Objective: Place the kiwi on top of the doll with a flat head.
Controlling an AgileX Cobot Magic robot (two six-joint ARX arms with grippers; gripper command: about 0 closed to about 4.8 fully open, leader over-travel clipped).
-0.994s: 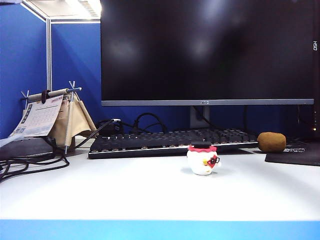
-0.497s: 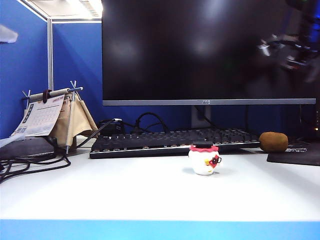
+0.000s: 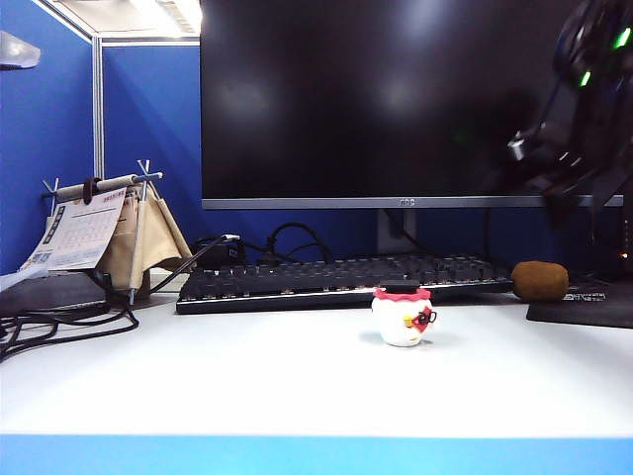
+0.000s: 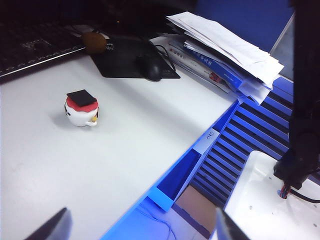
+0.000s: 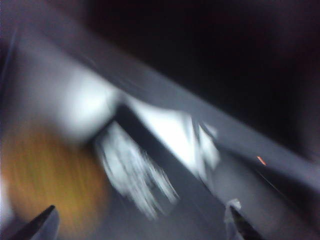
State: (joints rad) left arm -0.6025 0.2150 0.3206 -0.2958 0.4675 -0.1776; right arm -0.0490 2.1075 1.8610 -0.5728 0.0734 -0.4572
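1. Worktop: white surface with a blue front edge, carrying everything listed below.
2. Doll with a flat head: white body, red frilly collar, black flat top, black glasses. Stands upright on the bare worktop, well below and to the left of the right hand, apart from all other items.
3. Keyboard: black, lying just behind the doll.
4. Kiwi: brown and fuzzy, resting at the right end of the keyboard, beside a dark mouse mat. It sits below the right hand, not touched.
5. Right hand: dark and blurred, raised in the air above the kiwi; fingertips spread wide in its wrist view, nothing between them.
6. Left hand: high over the worktop's near edge, well apart from the doll; fingertips wide apart, holding nothing.
7. Desk calendar: far left, on a stand.
8. Monitor: black screen, rearmost.
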